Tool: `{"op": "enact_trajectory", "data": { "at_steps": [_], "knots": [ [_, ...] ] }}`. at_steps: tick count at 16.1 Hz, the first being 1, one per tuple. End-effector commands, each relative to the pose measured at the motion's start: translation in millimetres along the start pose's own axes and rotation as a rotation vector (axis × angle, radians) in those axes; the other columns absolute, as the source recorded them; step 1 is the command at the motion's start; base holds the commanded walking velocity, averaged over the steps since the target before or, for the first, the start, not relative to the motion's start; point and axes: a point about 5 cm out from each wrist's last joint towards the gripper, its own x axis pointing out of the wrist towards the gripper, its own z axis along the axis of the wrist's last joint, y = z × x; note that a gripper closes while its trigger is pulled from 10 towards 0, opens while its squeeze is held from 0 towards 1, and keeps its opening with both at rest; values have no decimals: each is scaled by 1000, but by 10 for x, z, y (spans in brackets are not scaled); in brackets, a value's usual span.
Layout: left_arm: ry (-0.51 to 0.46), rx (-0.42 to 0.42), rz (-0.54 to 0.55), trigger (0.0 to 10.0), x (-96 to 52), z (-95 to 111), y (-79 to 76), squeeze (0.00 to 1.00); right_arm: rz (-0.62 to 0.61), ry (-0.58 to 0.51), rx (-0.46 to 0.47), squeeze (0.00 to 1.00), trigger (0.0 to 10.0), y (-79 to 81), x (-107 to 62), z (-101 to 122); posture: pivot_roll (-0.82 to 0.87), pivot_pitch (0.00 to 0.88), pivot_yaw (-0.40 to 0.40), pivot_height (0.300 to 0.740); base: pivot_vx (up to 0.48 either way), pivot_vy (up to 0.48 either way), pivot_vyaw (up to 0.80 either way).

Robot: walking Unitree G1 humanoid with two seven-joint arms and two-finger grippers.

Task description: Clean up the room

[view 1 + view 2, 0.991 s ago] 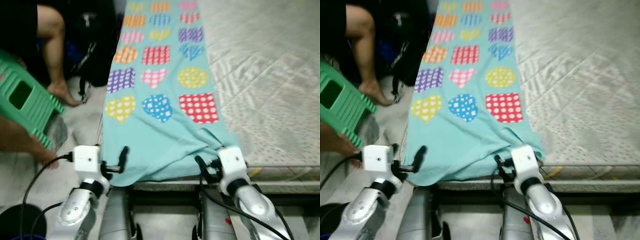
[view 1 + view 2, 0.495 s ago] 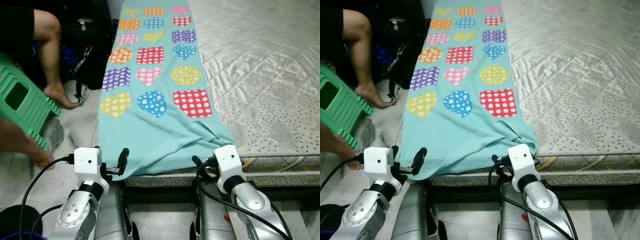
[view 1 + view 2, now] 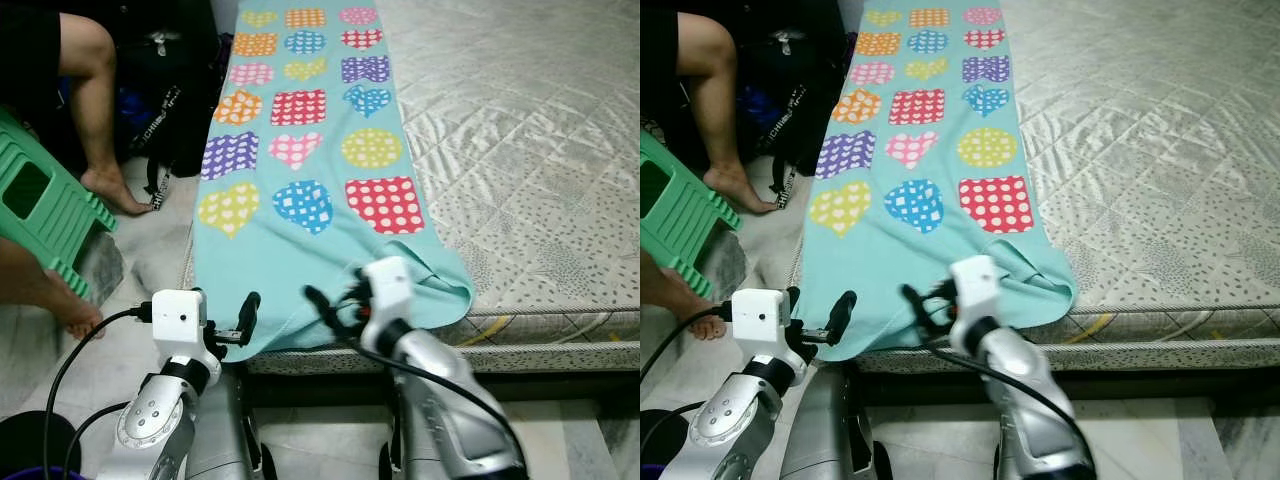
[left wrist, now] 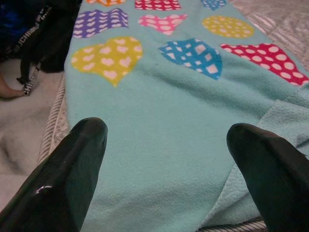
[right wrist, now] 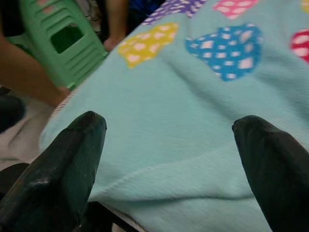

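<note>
Bed: you are looking down at a mattress [image 3: 530, 150] with a quilted grey-white cover, its near edge running across in front of the robot.
Blanket: a turquoise fleece blanket [image 3: 300, 250] printed with coloured hearts and patches lies lengthwise along the mattress's left side — its near end hangs slightly over the edge, and the near right corner is folded into a rumpled ridge.
Left gripper: your left gripper [image 3: 249, 312] sits at the blanket's near left edge, low by the mattress side. The left wrist view shows its fingers [image 4: 77, 159] spread wide with the blanket between and beyond them, nothing clamped.
Right gripper: your right gripper [image 3: 322, 305] is over the near hem of the blanket, toward the middle, pointing left. In the right wrist view its fingers [image 5: 63, 159] stand wide apart above the fleece — not closed on it.
Floor: pale tiles to the left of the bed.
Stool: a green plastic stool [image 3: 45, 210] stands on the floor at far left.
Person: a person's bare leg [image 3: 100, 110] and foot are beside the stool, near a black bag [image 3: 170, 100] lying against the bed's side.
Cable: a black cable [image 3: 70, 365] loops from the left wrist down toward the floor.
</note>
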Motion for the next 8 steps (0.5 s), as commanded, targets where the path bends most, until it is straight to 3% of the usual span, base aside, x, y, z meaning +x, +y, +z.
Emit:
{"op": "enact_trajectory", "data": {
  "at_steps": [1,2,5,8],
  "knots": [
    [11,7,19,10000,-3,-9,37,0,-32,20,-28,0,10000,17,74,-47,-53,120,68,521,0,0,0],
    [9,8,21,10000,3,-4,38,0,-103,34,-100,0,10000,-11,150,-50,-52,119,68,521,0,0,0],
    [6,8,19,10000,9,4,23,0,-184,41,-192,0,10000,-32,249,-44,-46,118,67,521,0,0,0],
    [0,10,23,10000,22,16,22,0,-306,145,-330,0,10000,-163,355,-271,-34,113,62,521,0,0,0]
  ]
}}
